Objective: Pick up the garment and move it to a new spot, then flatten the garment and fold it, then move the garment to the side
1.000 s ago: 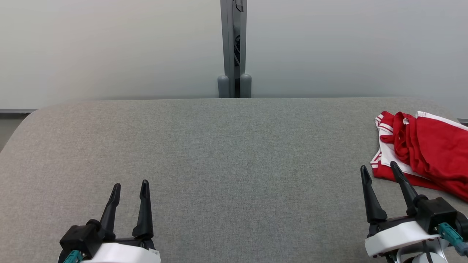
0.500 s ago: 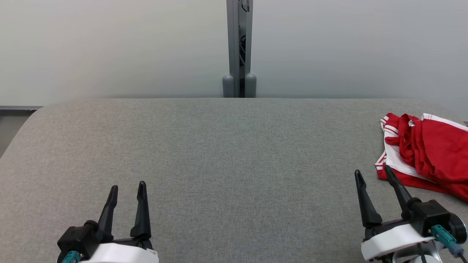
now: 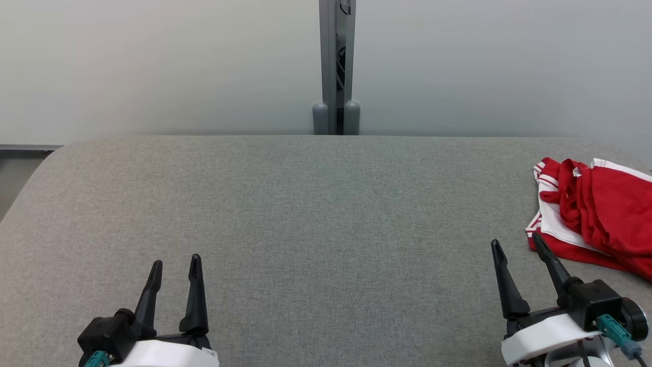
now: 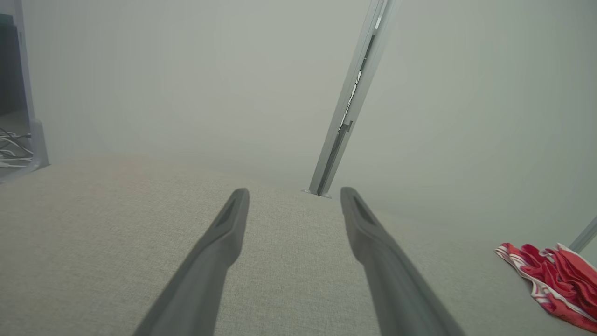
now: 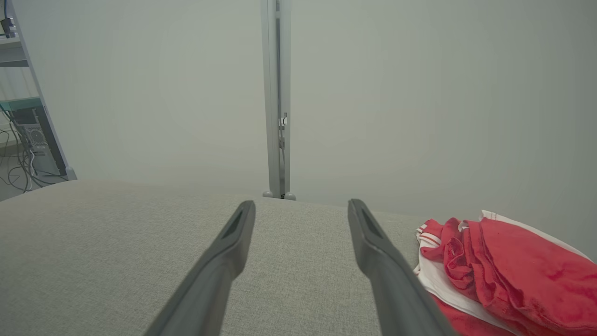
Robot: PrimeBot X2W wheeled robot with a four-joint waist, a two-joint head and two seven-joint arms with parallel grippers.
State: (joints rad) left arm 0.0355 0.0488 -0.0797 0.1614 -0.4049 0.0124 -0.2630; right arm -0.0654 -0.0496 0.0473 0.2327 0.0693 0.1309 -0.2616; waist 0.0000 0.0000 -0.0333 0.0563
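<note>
The garment (image 3: 598, 209) is a crumpled red piece with white trim, lying at the far right of the grey table (image 3: 316, 214). It also appears at the lower right as the garment (image 5: 503, 270) in the right wrist view, and small and far off as the garment (image 4: 555, 280) in the left wrist view. My right gripper (image 3: 514, 243) stands open just left of its near corner, with empty fingers and not touching it. My left gripper (image 3: 175, 262) is open and empty at the lower left, far from the cloth.
A grey post (image 3: 336, 66) rises behind the table's far edge against a pale wall. The table's left corner (image 3: 46, 158) is rounded, with floor beyond. Cables and shelving (image 5: 23, 140) stand off to the left.
The head camera has shifted, so the whole scene sits slightly further right. Both grippers appear a little lower in the picture and stay open; the garment has not been touched.
</note>
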